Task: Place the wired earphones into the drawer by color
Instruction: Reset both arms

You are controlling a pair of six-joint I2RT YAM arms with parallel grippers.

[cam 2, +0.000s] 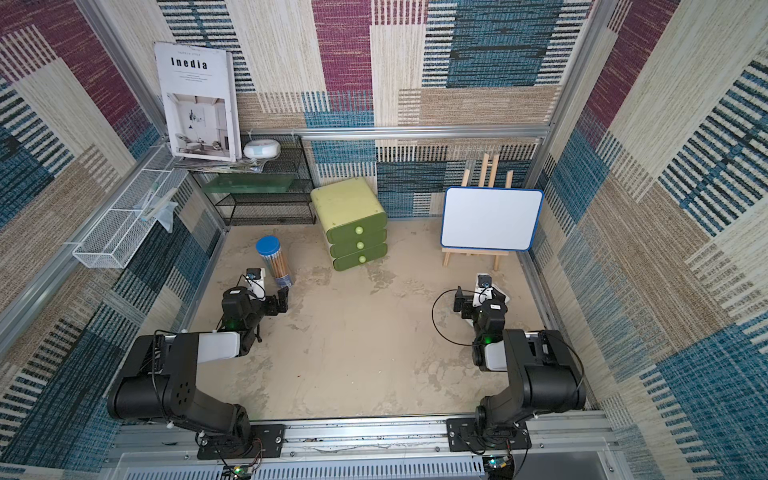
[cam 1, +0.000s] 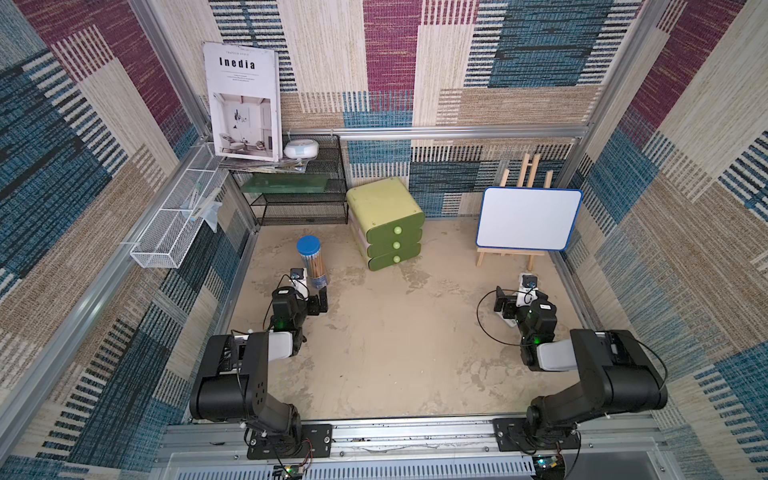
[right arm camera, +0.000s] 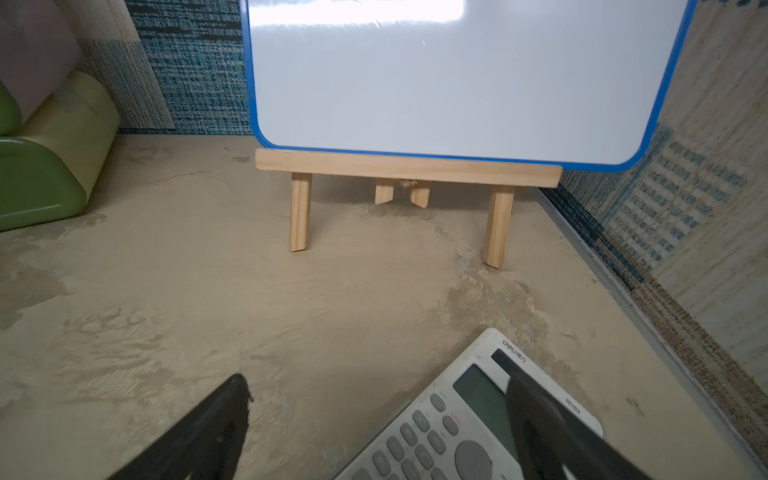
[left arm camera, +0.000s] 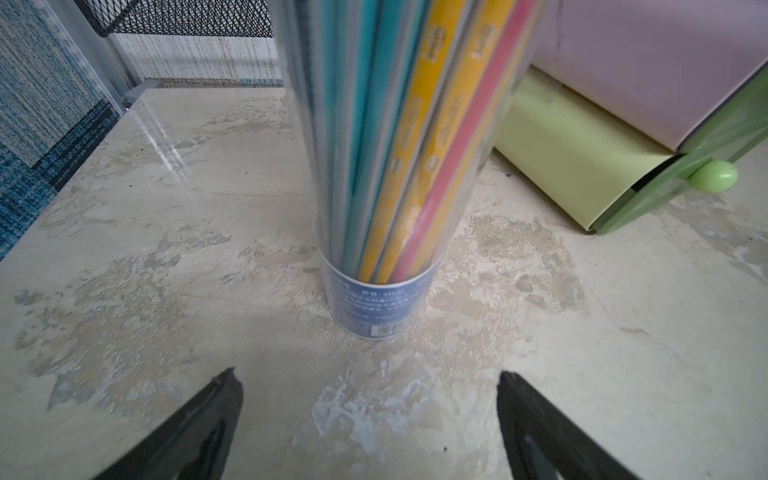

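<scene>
No wired earphones show in any view. The drawer (cam 1: 384,224) (cam 2: 351,224) is a green unit of three stacked drawers with pale green knobs, all pushed in, at the back middle of the table; its side shows in the left wrist view (left arm camera: 573,166) and the right wrist view (right arm camera: 41,174). My left gripper (cam 1: 318,301) (cam 2: 282,301) (left arm camera: 368,374) hangs open and empty over bare tabletop, just in front of a tube of pencils. My right gripper (cam 1: 500,301) (cam 2: 459,301) (right arm camera: 376,376) is open too, one finger above a calculator, holding nothing.
A clear tube of pencils (cam 1: 312,262) (left arm camera: 386,166) with a blue lid stands left of the drawers. A white calculator (right arm camera: 449,419) lies under the right gripper. A whiteboard on a wooden easel (cam 1: 528,218) stands back right; a black mesh shelf (cam 1: 299,195) back left.
</scene>
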